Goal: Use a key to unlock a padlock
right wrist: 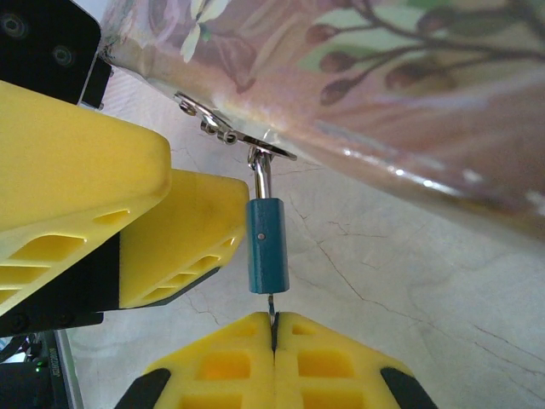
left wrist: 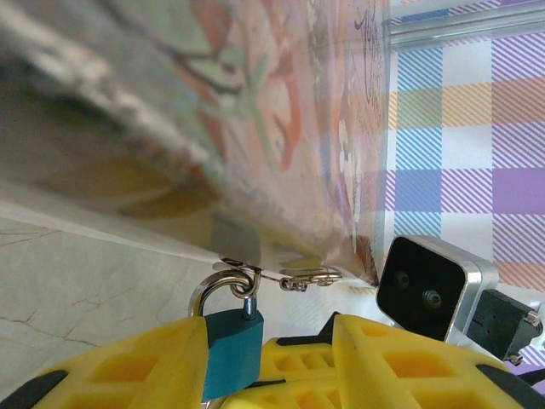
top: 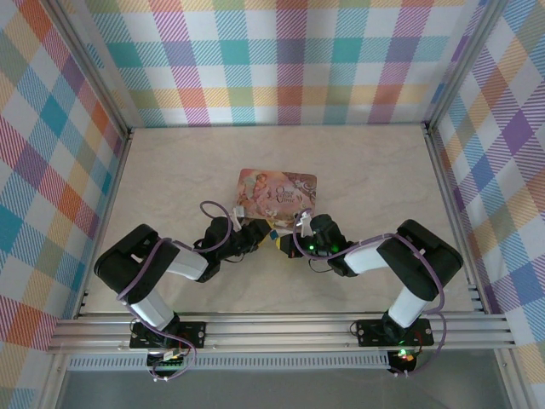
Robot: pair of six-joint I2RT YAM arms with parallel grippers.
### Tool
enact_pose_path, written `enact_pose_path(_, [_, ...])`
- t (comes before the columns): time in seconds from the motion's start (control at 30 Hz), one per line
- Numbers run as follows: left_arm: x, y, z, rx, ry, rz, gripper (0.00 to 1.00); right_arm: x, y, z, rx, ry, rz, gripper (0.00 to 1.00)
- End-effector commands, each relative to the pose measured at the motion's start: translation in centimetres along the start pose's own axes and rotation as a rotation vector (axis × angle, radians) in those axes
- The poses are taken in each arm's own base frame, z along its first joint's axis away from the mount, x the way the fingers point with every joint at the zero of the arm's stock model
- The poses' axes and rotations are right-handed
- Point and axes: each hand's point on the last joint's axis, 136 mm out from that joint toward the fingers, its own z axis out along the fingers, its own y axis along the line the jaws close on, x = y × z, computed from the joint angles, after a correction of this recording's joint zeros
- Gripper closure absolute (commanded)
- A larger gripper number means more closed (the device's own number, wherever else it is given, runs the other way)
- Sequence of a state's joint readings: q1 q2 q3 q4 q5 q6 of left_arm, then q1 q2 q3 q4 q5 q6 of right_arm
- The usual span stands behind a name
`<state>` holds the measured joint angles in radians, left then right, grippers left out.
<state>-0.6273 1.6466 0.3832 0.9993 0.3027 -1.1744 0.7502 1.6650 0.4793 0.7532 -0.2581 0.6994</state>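
Observation:
The padlock (left wrist: 232,354) is tiny, with a blue body and a silvery shackle, and hangs from a small metal clasp (right wrist: 234,136) on the edge of the pink tin (top: 277,192). My left gripper (left wrist: 268,341) is open around it: the left finger (left wrist: 128,366) touches the body and the right finger (left wrist: 409,358) stands clear. My right gripper (right wrist: 274,328) is shut on the key (right wrist: 271,305), whose thin blade tip sits at the bottom of the padlock (right wrist: 266,245). Both grippers meet just in front of the tin, the left gripper (top: 255,234) beside the right gripper (top: 291,243).
The pink illustrated tin (right wrist: 383,94) lies flat on the marble-look table (top: 366,170), right behind both grippers. Plaid walls (top: 281,60) close in the back and sides. The right wrist camera (left wrist: 434,290) sits close to my left fingers.

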Motion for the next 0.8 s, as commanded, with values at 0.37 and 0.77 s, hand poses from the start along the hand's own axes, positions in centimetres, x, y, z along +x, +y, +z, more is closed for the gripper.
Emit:
enact_pose_path(0.37, [0.7, 0.7, -1.4, -0.100, 0.014, -0.014, 0.54, -0.2, 0.9, 0.1, -0.027, 0.005, -0.007, 1.00])
enact_pose_path(0.77, [1.3, 0.8, 0.0, -0.066, 0.043, -0.036, 0.56, -0.2, 0.9, 0.2, -0.033, 0.007, 0.000, 1.00])
